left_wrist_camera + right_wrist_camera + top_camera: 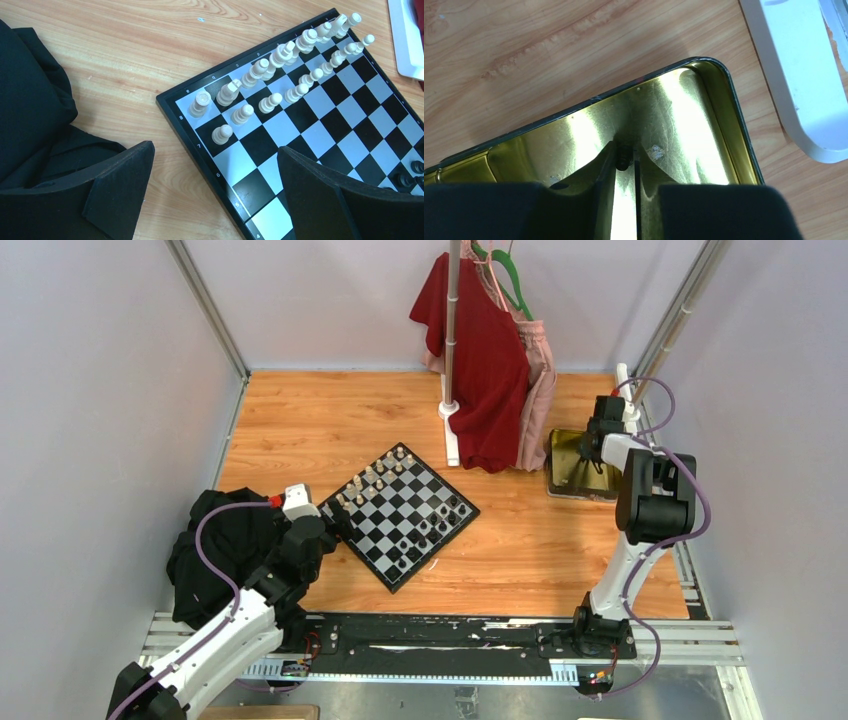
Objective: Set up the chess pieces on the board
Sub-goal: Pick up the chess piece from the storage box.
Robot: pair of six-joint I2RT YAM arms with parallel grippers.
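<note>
Surroundings: a wood-grain table top (pixel 300 420) between pale walls. At the far middle stands a metal pole rack (pixel 451 340) with a dark red garment (pixel 490 370) and a pink garment (pixel 540 390) hanging from it. A green hanger (pixel 512 275) shows at the top. The clothes hang just beyond the far corner of the board. A crumpled black cloth (pixel 215 555) lies at the left edge, close beside the left arm. The small black-and-white checkered chessboard with a thin black rim (pixel 405 502) sits at mid-table, turned corner-on to the arms. The cream chessmen (pixel 280 70) stand in two rows along its far-left side. The black chessmen (pixel 437 527) stand toward the opposite side; their count is too small to read. Left gripper (pixel 215 160): fingers spread wide with nothing between them, above the board's left corner, one finger over bare wood and one over the squares. Right gripper (pixel 624 150): down inside a shallow gold-yellow tray with a dark rim (pixel 704 115) at the table's right edge. Its fingers are narrow, with one small black chessman (pixel 622 159) between the tips; whether both pads press on it cannot be told. A white moulded part (pixel 794 75) lies just beside the tray's corner. Bare wood shows between board and tray, and in front of the board.
</note>
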